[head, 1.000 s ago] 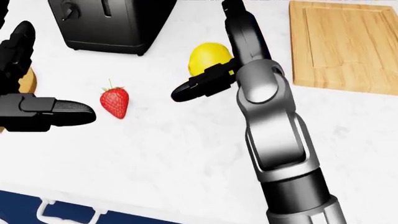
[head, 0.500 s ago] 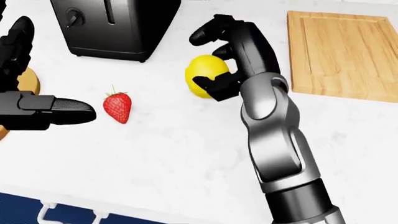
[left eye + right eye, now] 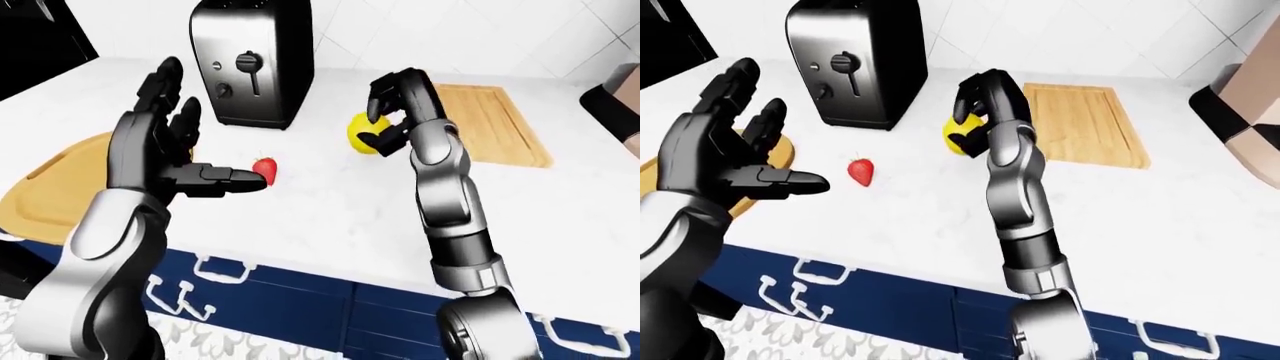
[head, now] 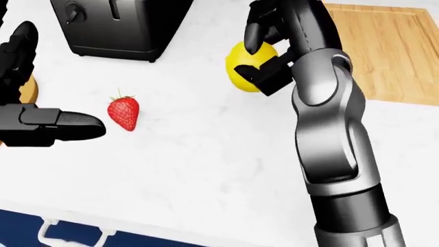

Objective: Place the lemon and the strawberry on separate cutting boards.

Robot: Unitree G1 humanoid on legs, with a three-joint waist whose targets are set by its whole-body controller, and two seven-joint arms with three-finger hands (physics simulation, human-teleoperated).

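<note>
Lemon in my right robot hand point(image 4: 264, 54)

Its fingers clamp the lemon point(image 4: 248, 66) beside the rectangular cutting board point(image 3: 1083, 124); my left robot hand point(image 3: 175, 154) is spread, strawberry point(image 4: 123, 113) just right of its thumb on the counter point(image 4: 206, 154).

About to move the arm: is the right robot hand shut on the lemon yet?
Shut: the right robot hand has fingers curled over the lemon and thumb under it.

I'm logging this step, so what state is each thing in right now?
lemon: gripped by the right hand, off the boards
strawberry: lying free on the counter
left hand: open, empty
rectangular cutting board: bare
rounded cutting board: bare
toaster: lever up
</note>
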